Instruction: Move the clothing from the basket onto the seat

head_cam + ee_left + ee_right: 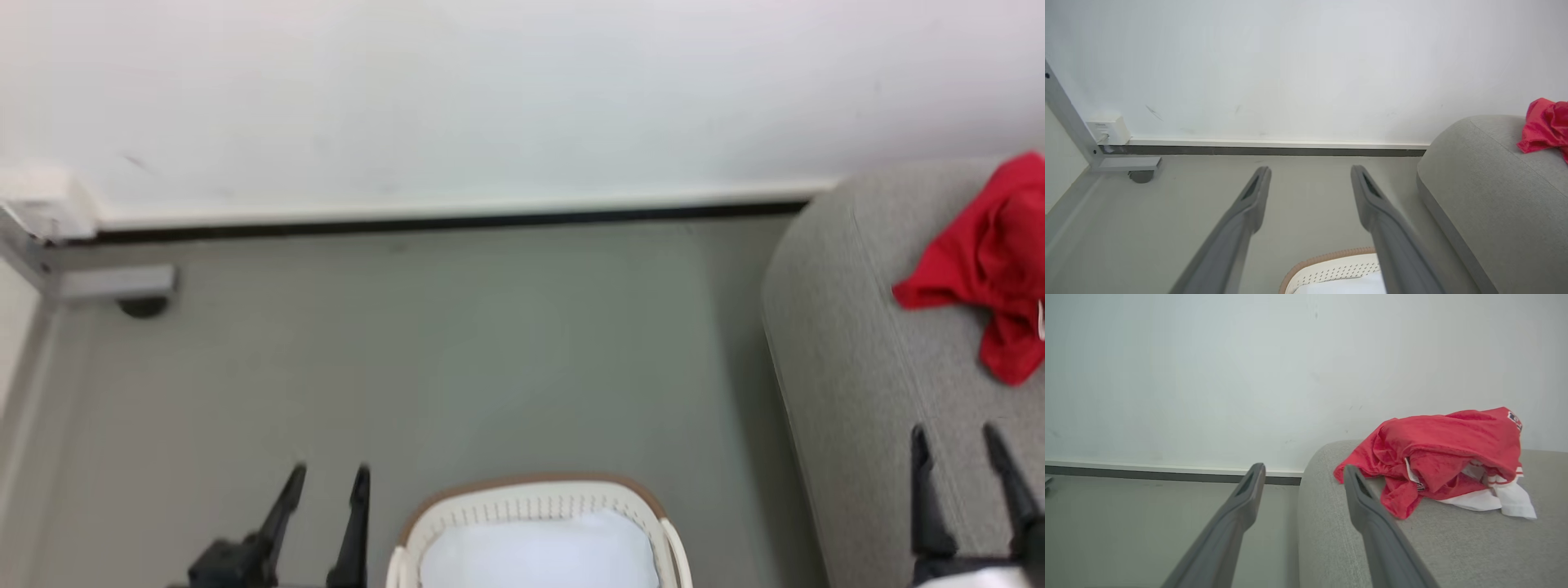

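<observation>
We log the red garment lying crumpled on the sofa, at its left end. In the right wrist view its long axis runs left to right, with the white trim at the right end. The basket stands on the floor and holds a pale cloth. The left end effector and right end effector both have their fingers spread and hold nothing.

Red clothing on seat; basket on floor.

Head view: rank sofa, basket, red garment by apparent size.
1. Sofa, clearly largest.
2. Basket and garment: similar area on screen. Both are cut off by the frame edge and the basket sits nearer the camera, so I won't rank them against each other.
</observation>
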Available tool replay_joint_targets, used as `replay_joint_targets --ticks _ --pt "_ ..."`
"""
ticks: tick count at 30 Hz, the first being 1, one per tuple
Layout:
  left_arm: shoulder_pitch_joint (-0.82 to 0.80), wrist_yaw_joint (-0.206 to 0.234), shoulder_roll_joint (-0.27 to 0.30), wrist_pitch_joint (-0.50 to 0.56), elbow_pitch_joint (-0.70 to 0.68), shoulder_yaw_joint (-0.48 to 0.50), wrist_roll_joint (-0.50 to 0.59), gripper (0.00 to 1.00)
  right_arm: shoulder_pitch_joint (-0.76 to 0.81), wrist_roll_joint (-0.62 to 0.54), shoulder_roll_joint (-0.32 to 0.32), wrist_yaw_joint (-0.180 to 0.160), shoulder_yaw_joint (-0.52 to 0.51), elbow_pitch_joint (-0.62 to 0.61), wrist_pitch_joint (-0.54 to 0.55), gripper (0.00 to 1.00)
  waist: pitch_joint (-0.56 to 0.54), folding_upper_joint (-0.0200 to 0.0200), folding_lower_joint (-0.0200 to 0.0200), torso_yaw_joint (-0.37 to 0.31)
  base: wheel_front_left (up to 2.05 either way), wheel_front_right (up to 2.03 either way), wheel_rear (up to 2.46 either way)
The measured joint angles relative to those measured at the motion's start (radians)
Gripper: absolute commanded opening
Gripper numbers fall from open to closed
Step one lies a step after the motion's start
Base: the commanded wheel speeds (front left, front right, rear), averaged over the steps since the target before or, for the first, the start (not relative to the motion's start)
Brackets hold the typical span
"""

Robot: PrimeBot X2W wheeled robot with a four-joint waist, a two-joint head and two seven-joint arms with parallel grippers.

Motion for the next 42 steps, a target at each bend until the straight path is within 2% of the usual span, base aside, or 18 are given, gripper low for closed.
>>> replay_joint_targets --ticks 7,14,23,30,31,37,42 --pt "0.111 -0.072 -0.075 0.000 0.026 0.121 0.074 1.00 0.117 0.047 0.000 0.000 0.090 0.005 0.000 1.00 -0.112 0.0000 -0.0001 0.037 0.00 0.00 0.00" --pt "0.148 -0.135 -0.120 0.000 0.042 0.201 0.135 1.00 0.149 0.059 0.000 0.000 0.131 0.033 0.000 1.00 -0.164 0.0000 0.0001 0.047 0.00 0.00 0.00" --pt "0.158 -0.172 -0.153 0.000 0.049 0.247 0.184 1.00 0.147 0.065 0.000 0.000 0.141 0.051 0.000 1.00 -0.174 0.0000 0.0002 0.056 0.00 0.00 0.00" --pt "0.158 -0.185 -0.166 0.000 0.061 0.267 0.196 1.00 0.142 0.065 0.000 0.000 0.147 0.056 0.000 1.00 -0.171 0.0000 0.0003 0.067 0.00 0.00 0.00" --pt "0.158 -0.188 -0.167 0.000 0.064 0.267 0.196 0.00 0.142 0.065 0.001 0.000 0.147 0.058 0.000 0.00 -0.171 0.0000 0.0003 0.068 0.00 0.00 0.00" --pt "0.163 -0.188 -0.179 0.009 0.115 0.261 0.184 0.00 0.158 0.072 0.013 0.000 0.150 0.103 0.005 0.00 -0.171 0.0001 0.0004 0.069 0.00 0.00 0.00" --pt "0.157 -0.189 -0.179 0.037 0.123 0.274 0.095 0.00 0.156 0.173 0.014 0.000 0.146 0.103 0.030 0.00 -0.169 0.0000 0.0004 0.071 0.00 0.00 0.00"
